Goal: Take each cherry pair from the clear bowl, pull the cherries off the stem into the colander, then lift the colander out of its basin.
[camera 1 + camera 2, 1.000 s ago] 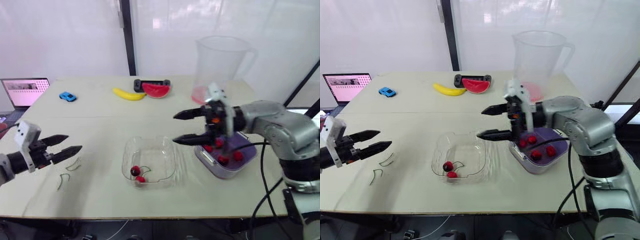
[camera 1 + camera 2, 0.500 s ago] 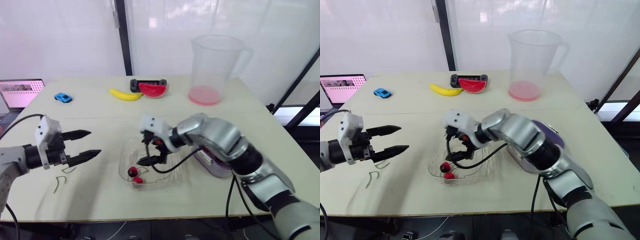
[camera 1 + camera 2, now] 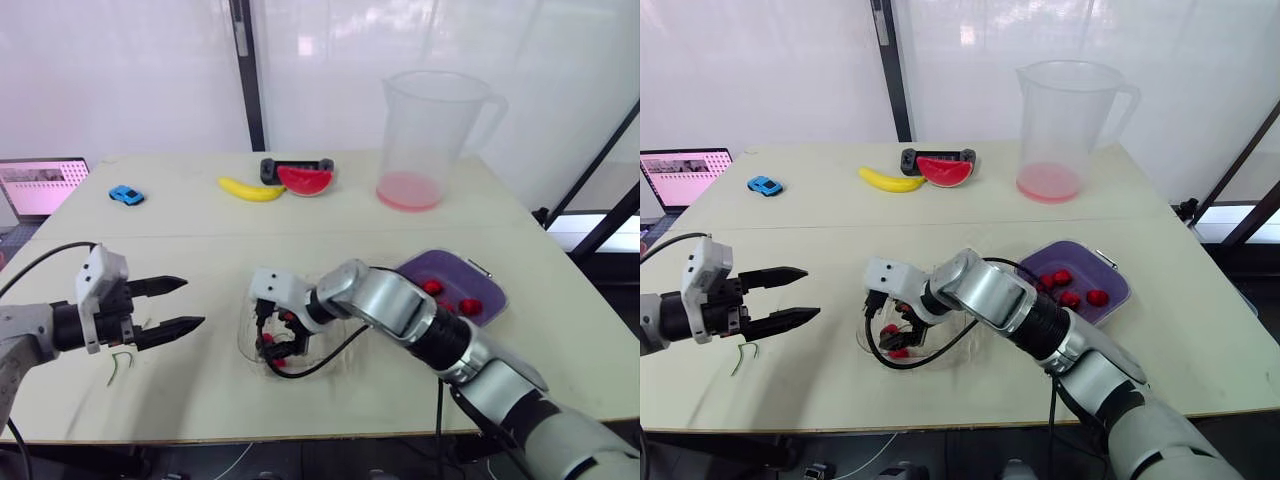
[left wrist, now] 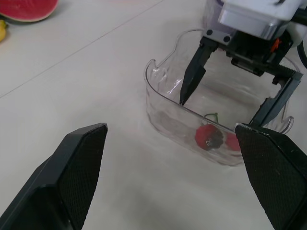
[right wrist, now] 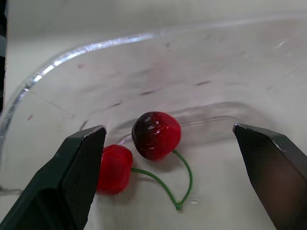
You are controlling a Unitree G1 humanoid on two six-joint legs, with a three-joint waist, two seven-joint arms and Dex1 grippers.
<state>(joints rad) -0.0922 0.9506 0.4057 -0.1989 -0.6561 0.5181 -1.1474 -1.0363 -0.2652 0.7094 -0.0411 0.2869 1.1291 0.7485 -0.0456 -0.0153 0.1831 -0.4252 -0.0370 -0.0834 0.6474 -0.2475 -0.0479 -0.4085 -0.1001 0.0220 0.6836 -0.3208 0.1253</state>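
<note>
The clear bowl (image 3: 322, 347) sits at the table's front centre and holds one cherry pair (image 5: 156, 135), a dark and a lighter red cherry joined by a green stem. My right gripper (image 3: 271, 331) is lowered inside the bowl, open, its fingers straddling the pair just above it without touching. My left gripper (image 3: 193, 303) hovers open and empty above the table, to the left of the bowl. The purple colander (image 3: 478, 283) in its basin, right of the bowl, holds several loose red cherries (image 3: 467, 305).
A tall clear pitcher (image 3: 430, 140) stands at the back right. A banana (image 3: 255, 188), a watermelon slice (image 3: 308, 178) and a blue toy car (image 3: 125, 194) lie at the back. A laptop (image 3: 40, 185) is far left. Loose green stems (image 3: 120, 362) lie under my left gripper.
My right gripper has swung left from over the colander and dropped into the clear bowl over the cherry pair. My left gripper has moved a little right, toward the bowl.
</note>
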